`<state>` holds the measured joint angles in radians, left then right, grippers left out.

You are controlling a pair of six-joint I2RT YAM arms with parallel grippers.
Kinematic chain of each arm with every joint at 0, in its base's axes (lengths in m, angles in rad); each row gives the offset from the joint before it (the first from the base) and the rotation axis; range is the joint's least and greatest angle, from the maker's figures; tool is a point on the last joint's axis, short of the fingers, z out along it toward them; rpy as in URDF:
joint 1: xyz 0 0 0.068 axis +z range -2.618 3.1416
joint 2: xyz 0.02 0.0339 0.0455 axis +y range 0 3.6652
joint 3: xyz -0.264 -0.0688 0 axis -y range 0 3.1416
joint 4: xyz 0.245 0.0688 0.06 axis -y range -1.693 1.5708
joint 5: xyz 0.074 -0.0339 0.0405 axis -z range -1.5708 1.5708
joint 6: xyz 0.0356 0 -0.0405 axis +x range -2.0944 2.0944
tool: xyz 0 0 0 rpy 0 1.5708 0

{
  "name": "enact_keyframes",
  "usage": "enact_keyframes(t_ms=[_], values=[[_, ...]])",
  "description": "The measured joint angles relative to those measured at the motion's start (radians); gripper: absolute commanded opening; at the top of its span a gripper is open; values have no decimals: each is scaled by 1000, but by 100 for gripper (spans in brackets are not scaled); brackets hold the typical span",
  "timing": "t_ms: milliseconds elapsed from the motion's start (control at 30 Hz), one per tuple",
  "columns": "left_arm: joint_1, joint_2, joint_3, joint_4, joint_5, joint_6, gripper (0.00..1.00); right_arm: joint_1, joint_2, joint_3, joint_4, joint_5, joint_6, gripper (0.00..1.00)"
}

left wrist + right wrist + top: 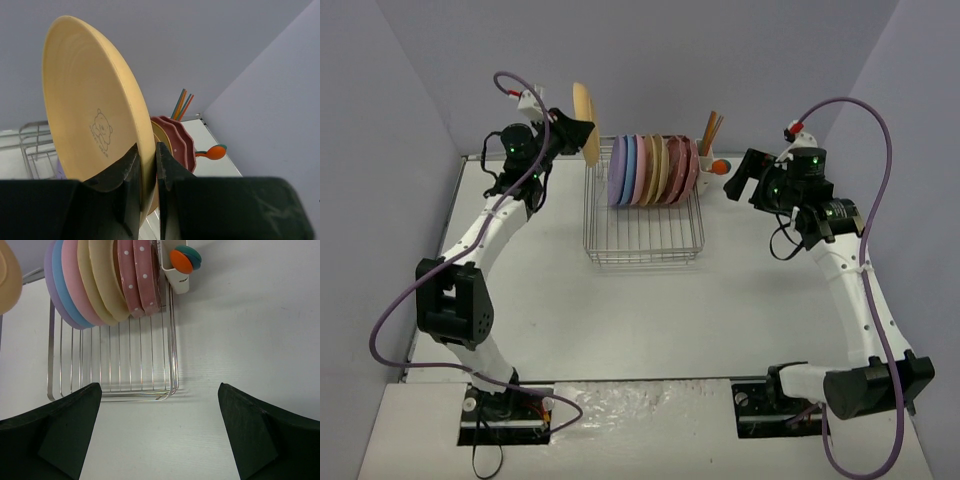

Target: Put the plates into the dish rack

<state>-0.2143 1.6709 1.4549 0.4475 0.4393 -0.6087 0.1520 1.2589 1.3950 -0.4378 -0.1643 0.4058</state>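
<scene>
Left gripper (147,151) is pinched tight on the rim of 1 pale yellow plate (85,100), holding it upright in the air by the far left corner of the silver wire dish rack (115,365). Right gripper (159,387) is wide open and holding nothing. At least 7 round plates (75,285) stand on edge in the rack, and 2 of those are scalloped with white dots (141,280).
</scene>
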Motion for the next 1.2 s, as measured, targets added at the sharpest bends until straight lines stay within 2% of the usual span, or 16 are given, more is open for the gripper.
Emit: enact_keyframes(t_ms=[167, 367, 733, 1200], values=[[-3, 95, 25, 7, 7, -77, 0, -1, -20, -17, -1, 5, -15, 100], [-3, 174, 68, 6, 17, -94, 0, -2, -27, -36, 0, 8, -35, 100], [-3, 251, 69, 5, 30, -103, 0, -10, -35, -59, 0, 18, -57, 100], [-3, 265, 33, 0, 14, -39, 0, -14, -36, -86, 0, 19, -67, 100]])
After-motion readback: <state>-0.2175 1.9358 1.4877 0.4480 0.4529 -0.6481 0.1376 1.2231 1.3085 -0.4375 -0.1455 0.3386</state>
